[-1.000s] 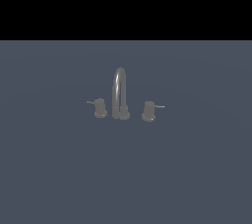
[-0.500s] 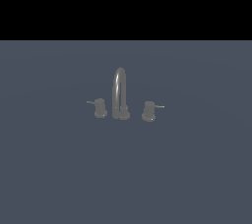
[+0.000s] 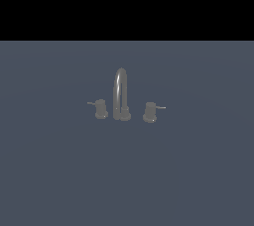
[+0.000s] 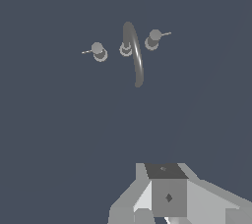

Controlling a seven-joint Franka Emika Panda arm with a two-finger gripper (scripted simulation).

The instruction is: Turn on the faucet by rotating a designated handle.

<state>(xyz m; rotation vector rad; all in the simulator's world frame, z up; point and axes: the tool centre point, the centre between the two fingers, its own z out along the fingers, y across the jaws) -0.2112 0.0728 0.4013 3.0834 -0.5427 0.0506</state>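
faucet (image 3: 121,96), handle (image 3: 100,108) untouched, gripper (image 4: 165,215) apparently apart

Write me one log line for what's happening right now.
phase: approach | gripper: far from faucet, jaw state unclear | handle: untouched, lever pointing to exterior view's left | contact: none

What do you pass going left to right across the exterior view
Handle with its rod pointing to the view's left → faucet's arched spout → twin knob with its rod pointing right.

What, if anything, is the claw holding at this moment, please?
Nothing: the small dark grey metal faucet and its left-pointing lever knob stand untouched, far from the arm.
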